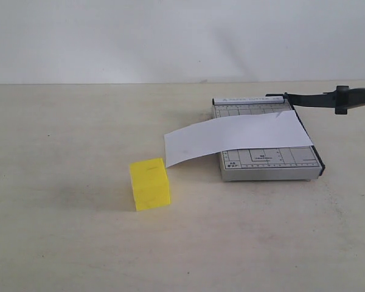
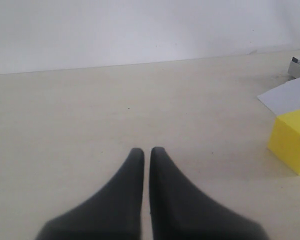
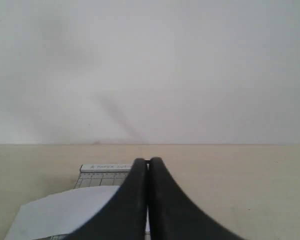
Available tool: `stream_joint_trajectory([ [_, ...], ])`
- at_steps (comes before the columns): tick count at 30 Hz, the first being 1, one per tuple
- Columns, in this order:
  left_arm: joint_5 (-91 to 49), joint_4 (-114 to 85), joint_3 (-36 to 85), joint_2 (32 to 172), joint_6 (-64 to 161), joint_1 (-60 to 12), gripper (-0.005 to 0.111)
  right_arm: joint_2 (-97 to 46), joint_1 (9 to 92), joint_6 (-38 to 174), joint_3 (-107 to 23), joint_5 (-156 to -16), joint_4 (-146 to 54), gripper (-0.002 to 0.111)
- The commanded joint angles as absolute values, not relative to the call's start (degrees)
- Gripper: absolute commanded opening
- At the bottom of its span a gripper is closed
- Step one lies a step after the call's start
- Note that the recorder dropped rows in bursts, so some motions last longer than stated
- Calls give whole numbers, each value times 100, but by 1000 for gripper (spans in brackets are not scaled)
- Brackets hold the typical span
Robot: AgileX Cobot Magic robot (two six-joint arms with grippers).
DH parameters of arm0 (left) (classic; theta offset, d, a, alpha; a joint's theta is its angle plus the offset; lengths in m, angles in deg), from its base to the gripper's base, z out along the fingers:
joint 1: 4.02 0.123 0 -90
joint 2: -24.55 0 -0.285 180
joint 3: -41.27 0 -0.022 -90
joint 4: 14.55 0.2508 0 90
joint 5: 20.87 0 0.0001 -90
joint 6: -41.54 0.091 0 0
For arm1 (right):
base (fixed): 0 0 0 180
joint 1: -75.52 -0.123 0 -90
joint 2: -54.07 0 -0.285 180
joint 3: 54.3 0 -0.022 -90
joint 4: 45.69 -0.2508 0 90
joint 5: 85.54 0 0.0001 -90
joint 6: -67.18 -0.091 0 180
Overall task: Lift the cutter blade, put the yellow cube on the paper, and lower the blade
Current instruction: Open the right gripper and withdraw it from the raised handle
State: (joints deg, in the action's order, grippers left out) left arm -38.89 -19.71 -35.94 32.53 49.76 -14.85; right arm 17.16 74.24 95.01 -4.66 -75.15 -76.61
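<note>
Fingertips on my left gripper (image 2: 146, 150) are pressed together over the bare table (image 2: 90, 110), holding nothing; my right gripper (image 3: 148, 161) is likewise closed and empty, high above the table. I see the yellow cube (image 1: 149, 184) on the table just off the left end of the paper (image 1: 237, 139), which drapes across the base. The cutter blade (image 1: 319, 99) is lifted, reaching out right

The desk (image 1: 61, 231) lay open across the left and the near side, wide passage for a hand. The yellow cube (image 1: 149, 184) stood just beside the overhanging left end of the paper (image 1: 237, 139), closing that gap. The cutter blade (image 1: 328, 98) jutted right from the far corner of the cutter base (image 1: 274, 167), barring the far-right approach. The paper's top lay open from above.
</note>
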Motion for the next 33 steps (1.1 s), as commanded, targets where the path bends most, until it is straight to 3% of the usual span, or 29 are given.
stream_joint_trajectory([
  [1, -3844, -1972, -3594, 3233, 4980, -1521, 4, 2137, 7441, 9380, 595, -8626, -8260, 0],
  [9, -3782, -1972, -3594, 3233, 4980, -1520, 4, 2162, 7441, 8934, 1544, -7952, -8450, 0],
  [16, -3280, -2909, -3594, 3233, 4969, -1520, 4, 2162, 7441, 8977, 2292, -8438, -8425, 0],
  [23, -2802, -5600, -3594, 3233, 4847, -1520, 4, 2162, 7431, 9224, 2292, -8268, -8238, 0],
  [31, -2765, -5646, -3594, 3233, 4939, -1520, 4, 2162, 7431, 9116, 2292, -8217, -8281, 0],
  [33, -2227, -5578, -3594, 3233, 4997, -1520, 4, 2162, 7431, 9011, 2292, -8193, -8284, 0],
])
